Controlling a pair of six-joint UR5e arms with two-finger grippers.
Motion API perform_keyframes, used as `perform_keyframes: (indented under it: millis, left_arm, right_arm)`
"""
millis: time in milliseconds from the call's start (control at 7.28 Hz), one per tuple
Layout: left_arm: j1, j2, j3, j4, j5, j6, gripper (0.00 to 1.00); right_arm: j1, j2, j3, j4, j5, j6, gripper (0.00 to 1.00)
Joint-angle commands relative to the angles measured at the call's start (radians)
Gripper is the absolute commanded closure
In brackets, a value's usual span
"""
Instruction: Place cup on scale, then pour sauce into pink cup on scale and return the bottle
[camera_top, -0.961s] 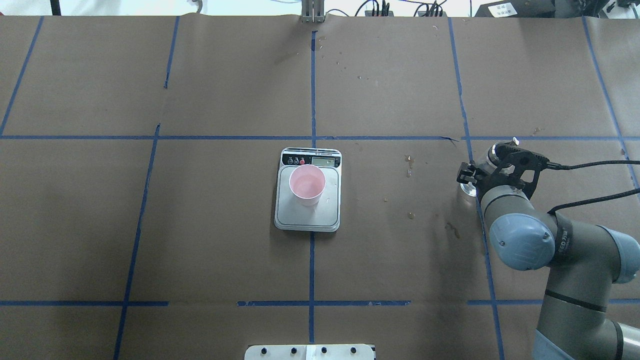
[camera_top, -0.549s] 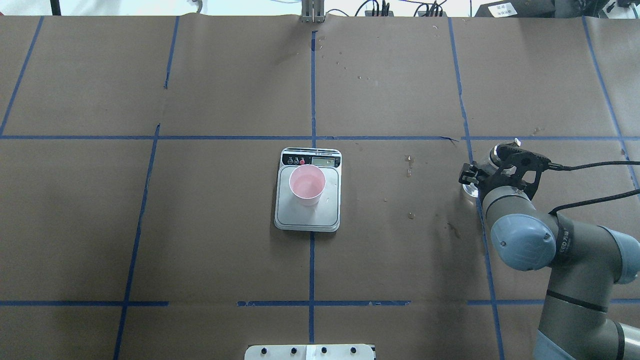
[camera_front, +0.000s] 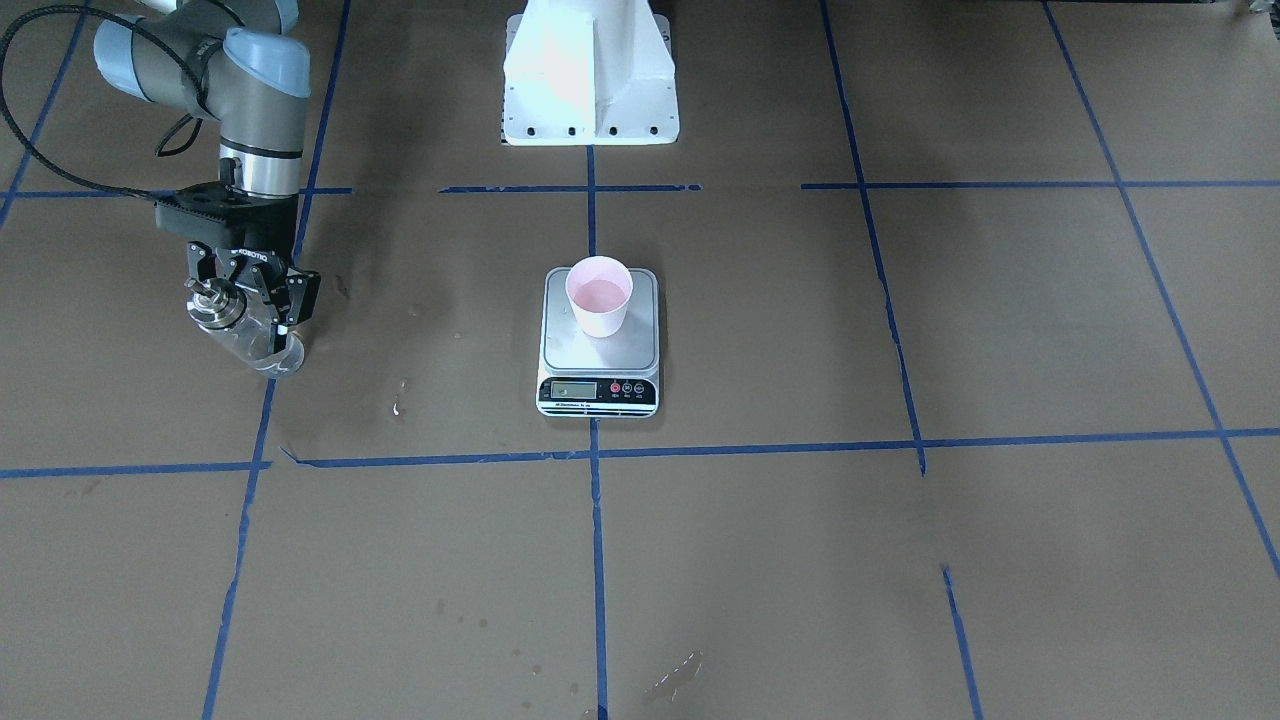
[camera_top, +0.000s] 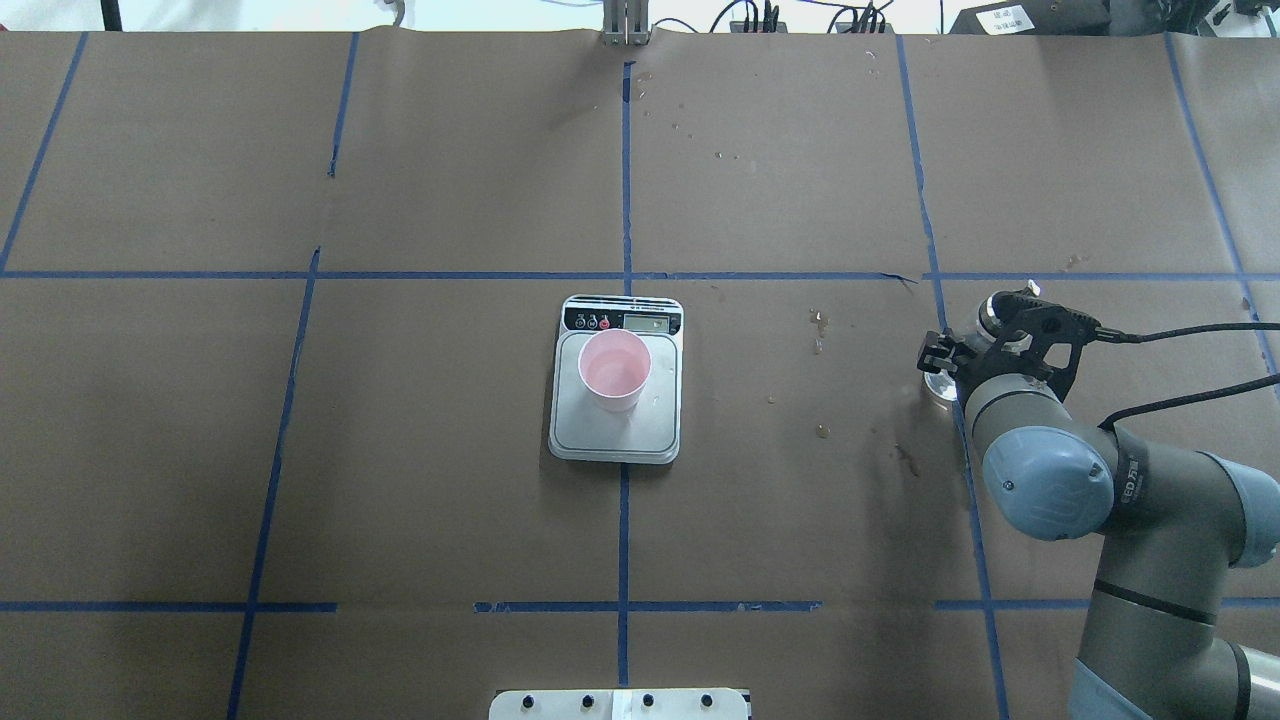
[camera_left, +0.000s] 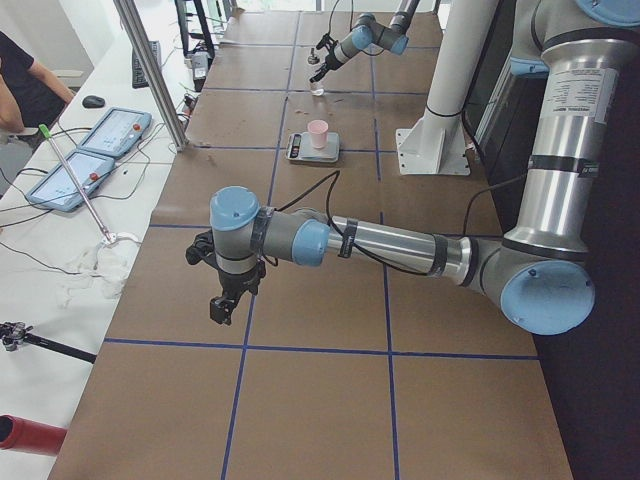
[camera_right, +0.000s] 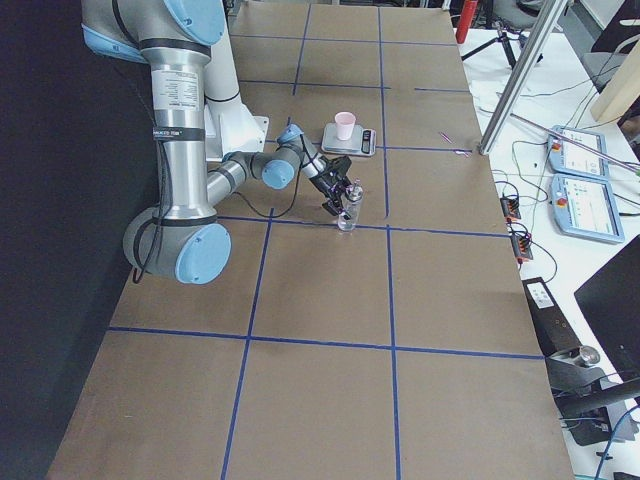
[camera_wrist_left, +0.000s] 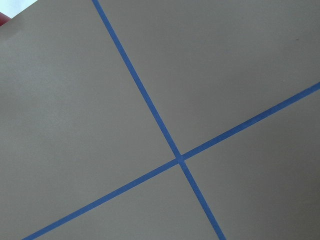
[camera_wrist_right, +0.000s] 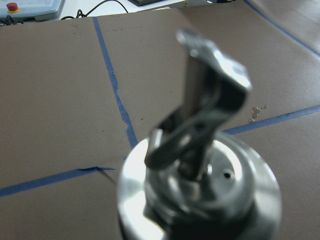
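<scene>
The pale pink cup (camera_top: 614, 368) stands upright on the silver scale (camera_top: 655, 430) at the table's middle, also in the front-facing view (camera_front: 599, 296). I cannot make out any sauce in it. My right gripper (camera_top: 941, 358) is shut on the clear bottle (camera_top: 937, 385) far to the right of the scale. The bottle (camera_front: 262, 345) is upright, its base low at the table and its silver cap (camera_wrist_right: 200, 195) filling the right wrist view. My left gripper (camera_left: 224, 304) shows only in the exterior left view, high over bare paper; I cannot tell its state.
Brown paper with a blue tape grid (camera_top: 625, 275) covers the table. Dried stains (camera_top: 818, 330) lie between scale and bottle. The white robot base (camera_front: 588, 70) stands behind the scale. Operators' tablets (camera_left: 112, 130) and cables lie on the side bench.
My right gripper with the bottle has shifted slightly right and toward the robot, the bottle sinking a little. The cup and scale have not moved.
</scene>
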Motion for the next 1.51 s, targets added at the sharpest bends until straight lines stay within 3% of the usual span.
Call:
perform_keyframes:
  millis: [0,275,549,1099,1373]
  left_arm:
    - [0.000,-0.001,0.000,0.000,0.000,0.000,0.00]
    - [0.002,-0.001,0.000,0.000,0.000,0.000,0.00]
    - [0.002,-0.001,0.000,0.000,0.002,0.000,0.00]
    - [0.002,-0.002,0.000,0.000,0.002,0.000,0.00]
    - [0.000,-0.002,0.000,0.000,0.002,0.000,0.00]
  right_arm:
    - [0.003,-0.001,0.004,0.000,0.002,-0.003,0.20]
    - [0.003,-0.001,0.007,0.000,0.002,-0.003,0.01]
    - [0.004,-0.001,0.028,-0.005,0.044,-0.004,0.00]
    - [0.007,0.012,0.154,-0.257,0.249,-0.010,0.00]
    - [0.024,0.065,0.264,-0.474,0.489,-0.047,0.00]
